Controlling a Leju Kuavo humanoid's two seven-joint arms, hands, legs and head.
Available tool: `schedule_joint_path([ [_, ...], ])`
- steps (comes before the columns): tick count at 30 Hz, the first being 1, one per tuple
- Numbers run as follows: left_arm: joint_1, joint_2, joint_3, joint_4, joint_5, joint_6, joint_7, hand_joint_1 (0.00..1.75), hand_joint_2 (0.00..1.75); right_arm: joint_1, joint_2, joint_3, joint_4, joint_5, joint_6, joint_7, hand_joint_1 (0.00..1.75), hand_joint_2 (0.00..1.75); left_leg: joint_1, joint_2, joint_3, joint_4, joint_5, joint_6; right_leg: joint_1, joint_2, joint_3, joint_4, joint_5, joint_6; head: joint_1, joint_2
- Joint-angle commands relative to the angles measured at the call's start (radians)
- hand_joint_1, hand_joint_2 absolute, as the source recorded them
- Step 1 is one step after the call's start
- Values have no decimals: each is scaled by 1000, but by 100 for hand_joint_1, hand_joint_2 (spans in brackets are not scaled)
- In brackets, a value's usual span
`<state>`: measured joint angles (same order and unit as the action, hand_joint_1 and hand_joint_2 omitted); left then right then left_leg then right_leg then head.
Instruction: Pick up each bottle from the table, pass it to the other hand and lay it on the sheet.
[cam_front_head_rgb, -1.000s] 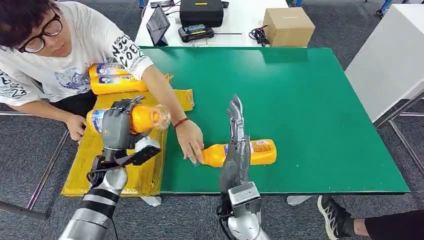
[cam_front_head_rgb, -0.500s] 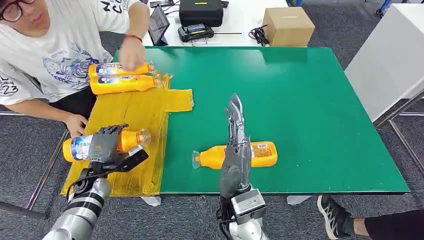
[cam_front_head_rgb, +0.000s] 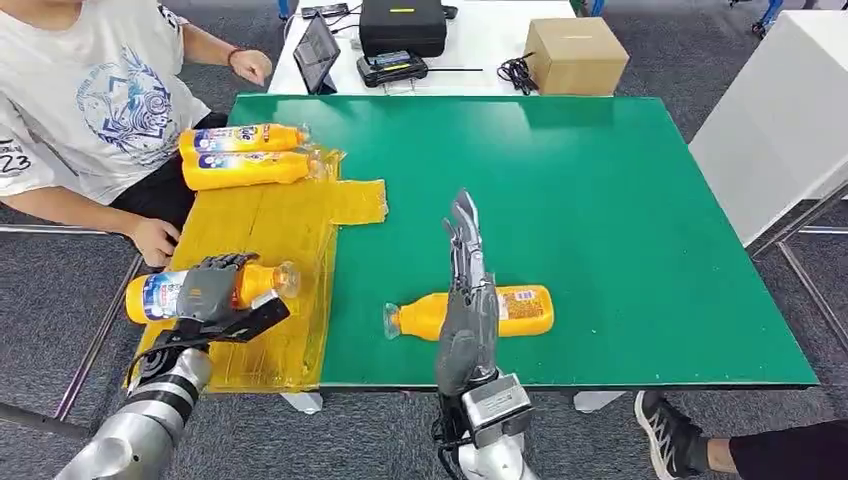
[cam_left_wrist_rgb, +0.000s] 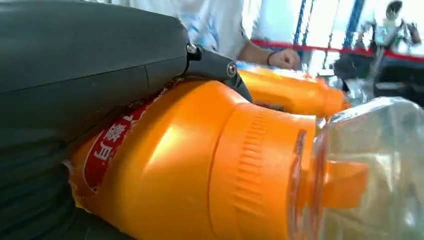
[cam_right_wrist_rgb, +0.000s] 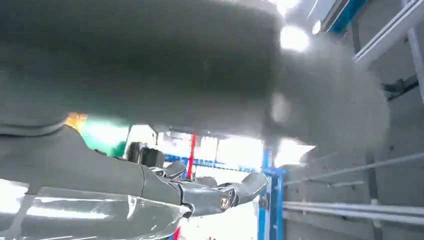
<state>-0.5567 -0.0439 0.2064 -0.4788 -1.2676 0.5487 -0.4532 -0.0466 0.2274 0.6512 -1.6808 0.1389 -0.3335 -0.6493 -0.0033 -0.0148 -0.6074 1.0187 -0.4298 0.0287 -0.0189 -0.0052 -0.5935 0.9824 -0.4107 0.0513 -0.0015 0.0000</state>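
Four bottles: all orange plastic with clear caps and printed labels, all lying on their sides.
Tabletop: a flat green mat (cam_front_head_rgb: 620, 220), matte and rectangular, with a thin dark edge along the near side.
Sheet: yellow sheet (cam_front_head_rgb: 270, 225), glossy and wrinkled, covering the tabletop's left end and hanging over its near corner; a tab of it reaches onto the green.
Room: grey carpet floor; beyond the green tabletop a white desk (cam_front_head_rgb: 480, 40) carrying a black case (cam_front_head_rgb: 402, 22), a tablet (cam_front_head_rgb: 316, 50), a coil of cable and a brown cardboard box (cam_front_head_rgb: 576, 54); a white cabinet (cam_front_head_rgb: 790, 120) stands to the right.
Person: seated at the left end in a white printed T-shirt (cam_front_head_rgb: 95, 95), one hand on a knee, the other raised near the far desk; someone's shoe (cam_front_head_rgb: 665, 432) shows at the lower right.
Held bottle: held bottle (cam_front_head_rgb: 155, 295) lies level over the sheet's near left edge, cap pointing toward the green mat; whether it touches the sheet I cannot tell.
Left robot hand: left robot hand (cam_front_head_rgb: 205, 290) is wrapped around the held bottle's middle, dark fingers over the top.
Table bottle: table bottle (cam_front_head_rgb: 520, 308) rests on the green mat near the front edge, cap to the left.
Right robot hand: right robot hand (cam_front_head_rgb: 468, 300) is above the table bottle with fingers straight, close together, pointing away from the robot, holding nothing.
Placed pair: two placed bottles (cam_front_head_rgb: 245, 155) lie side by side, touching, on the sheet's far end.
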Motion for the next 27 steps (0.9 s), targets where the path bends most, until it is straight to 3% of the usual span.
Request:
schedule_joint_path([
  [1,1,65,-125,126,-58,-219,11,175,175,-25,-9,-10,67,-28,76,10,0,175,1,5,6,-2,-1,-2,1,4,4,-3,1,-3,0,0],
  [6,-11,111,-164,149,-47,-377,14,175,175,-28,-1,-12,89,-28,111,10,0,175,1,6,9,-3,0,-3,1,5,7,-3,1,-3,0,0],
  [11,-9,113,-165,148,-46,-378,13,175,175,-28,0,-12,91,-28,112,10,0,175,3,11,13,-5,0,-5,3,10,10,-4,3,-6,0,0],
  [14,-10,110,-166,147,-45,-378,13,175,175,-29,-1,-13,91,-28,112,9,0,175,0,5,19,-3,-2,-4,0,5,16,-2,0,-4,0,0],
  [21,-10,110,-166,147,-45,-378,13,175,175,-29,-1,-13,91,-28,112,9,0,175,1,5,20,-4,-2,-5,1,5,17,-2,1,-4,0,0],
  [26,-15,142,-260,156,-87,-406,32,175,175,-36,9,-16,120,-44,143,10,0,175,1,5,21,-3,-2,-5,1,6,17,-1,0,-4,0,0],
  [27,-15,140,-258,158,-81,-410,31,143,175,-37,9,-16,121,-44,144,9,0,175,1,7,20,-4,-2,-5,2,7,17,-2,1,-4,0,0],
])
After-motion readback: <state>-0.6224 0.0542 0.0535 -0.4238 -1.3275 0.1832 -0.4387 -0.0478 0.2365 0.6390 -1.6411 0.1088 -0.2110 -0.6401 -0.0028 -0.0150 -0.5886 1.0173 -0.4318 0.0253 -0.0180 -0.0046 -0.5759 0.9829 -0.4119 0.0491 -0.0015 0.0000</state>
